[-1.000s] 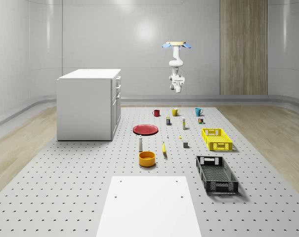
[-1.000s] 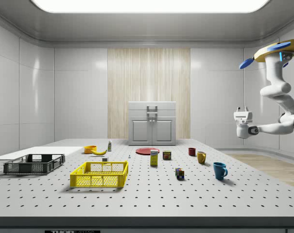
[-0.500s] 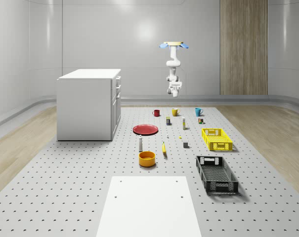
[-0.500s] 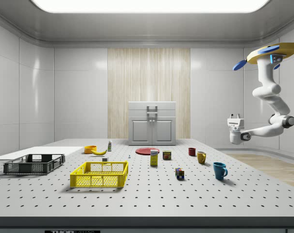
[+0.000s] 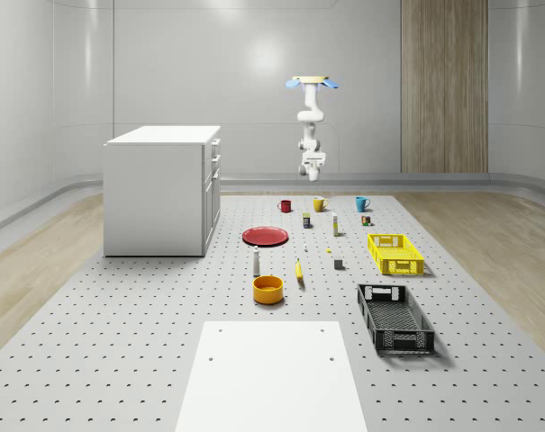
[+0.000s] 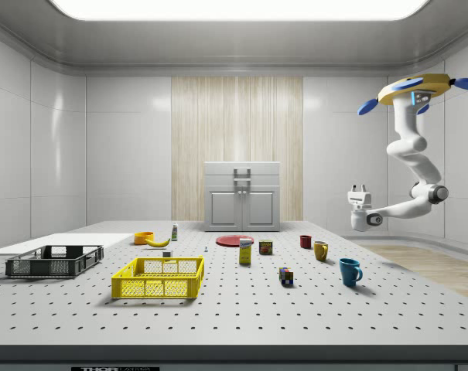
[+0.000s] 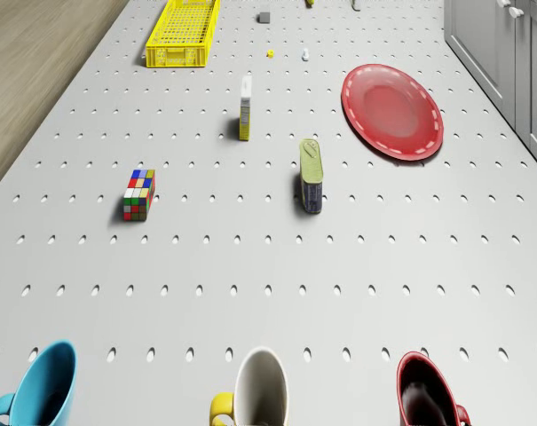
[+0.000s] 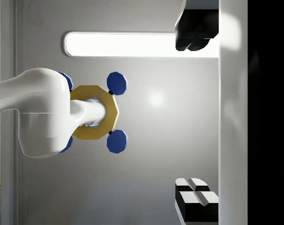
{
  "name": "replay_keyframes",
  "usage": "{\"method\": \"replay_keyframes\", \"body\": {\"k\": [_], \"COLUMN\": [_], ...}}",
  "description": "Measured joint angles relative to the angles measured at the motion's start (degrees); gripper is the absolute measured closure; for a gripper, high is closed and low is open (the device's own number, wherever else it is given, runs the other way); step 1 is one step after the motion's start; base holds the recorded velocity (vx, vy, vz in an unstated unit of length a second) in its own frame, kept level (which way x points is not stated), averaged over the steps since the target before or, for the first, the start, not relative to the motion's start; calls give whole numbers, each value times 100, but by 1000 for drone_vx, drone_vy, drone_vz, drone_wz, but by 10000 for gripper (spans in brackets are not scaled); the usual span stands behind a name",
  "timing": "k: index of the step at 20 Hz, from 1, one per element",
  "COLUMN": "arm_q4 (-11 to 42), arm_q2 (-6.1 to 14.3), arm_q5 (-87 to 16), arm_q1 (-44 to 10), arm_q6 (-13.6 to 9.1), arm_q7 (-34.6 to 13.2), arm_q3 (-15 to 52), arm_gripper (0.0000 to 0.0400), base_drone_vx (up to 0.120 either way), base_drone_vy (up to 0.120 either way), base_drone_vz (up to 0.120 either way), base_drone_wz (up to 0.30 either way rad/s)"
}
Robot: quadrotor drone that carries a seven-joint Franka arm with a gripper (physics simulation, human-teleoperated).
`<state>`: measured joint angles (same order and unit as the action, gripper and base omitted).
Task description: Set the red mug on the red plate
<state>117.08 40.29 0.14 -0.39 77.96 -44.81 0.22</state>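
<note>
Tabletop [image 5: 119, 360] comes first, a big grey board full of little holes, and everything stands on it. A white cabinet [image 5: 162, 189] sits near its far left corner in the whole-scene view.

The drone [image 6: 408, 89] hovers high in the air, just past the tabletop's far edge and behind the row of mugs. Its white arm [image 6: 410, 158] hangs down and bends back toward the tabletop. The end effector [image 6: 360, 188] is well above the mugs, and its two fingers point up at the ceiling, not down. The wrist view shows the fingers [image 8: 195, 197] spread apart with nothing between them.

The red mug [image 5: 285, 206] stands upright near the far edge, its mouth open to the top. It is far below the end effector and a bit toward the cabinet side. So I think the end effector must turn over and come down a long way to reach it.

The red plate [image 5: 266, 236] lies flat, close to the red mug, a little toward the middle of the tabletop. Nothing stands between the two.

The yellow mug [image 5: 319, 204] is next to the red mug along the far edge, and the blue mug [image 5: 361, 204] is past that. A small dark can [image 7: 311, 175] stands near the plate, on the side away from the cabinet. The yellow mug is the nearest thing to bump.
</note>
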Motion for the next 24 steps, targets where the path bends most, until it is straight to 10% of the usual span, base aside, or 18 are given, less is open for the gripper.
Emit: {"method": "replay_keyframes", "body": {"k": [24], "arm_q4": [25], "arm_q2": [53], "arm_q5": [-29], "arm_q1": [-20], "arm_q6": [78], "arm_q7": [2], "arm_q3": [31], "arm_gripper": [0], "base_drone_vx": [120], "base_drone_vy": [-120], "base_drone_vz": [0], "base_drone_wz": [0]}}
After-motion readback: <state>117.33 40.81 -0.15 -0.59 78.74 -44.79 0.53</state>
